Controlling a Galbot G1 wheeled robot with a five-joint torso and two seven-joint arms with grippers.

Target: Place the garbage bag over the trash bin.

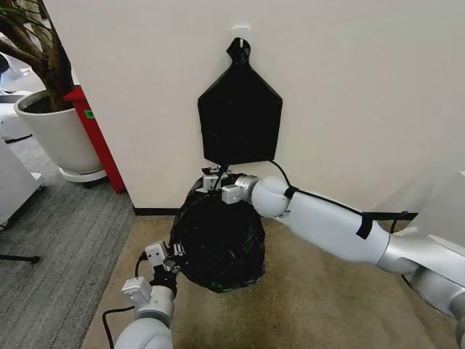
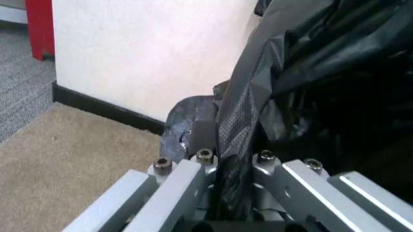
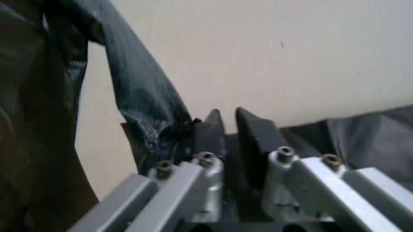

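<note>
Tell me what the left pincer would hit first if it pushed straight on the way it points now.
The left pincer is already shut on the garbage bag, so it would press straight into that black film. The wall lies beyond, though depth is hard to judge.

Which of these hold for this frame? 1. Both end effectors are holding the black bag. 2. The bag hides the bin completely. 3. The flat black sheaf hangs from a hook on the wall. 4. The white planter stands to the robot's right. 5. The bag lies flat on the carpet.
1. False: only the left end effector is shut on the film of the garbage bag.
2. True: the bag covers it wholly in the head view.
3. True: the sheaf hangs from a white hook.
4. False: the planter stands at the robot's left.
5. False: the bag is bulged out, held up by the left end effector.
</note>
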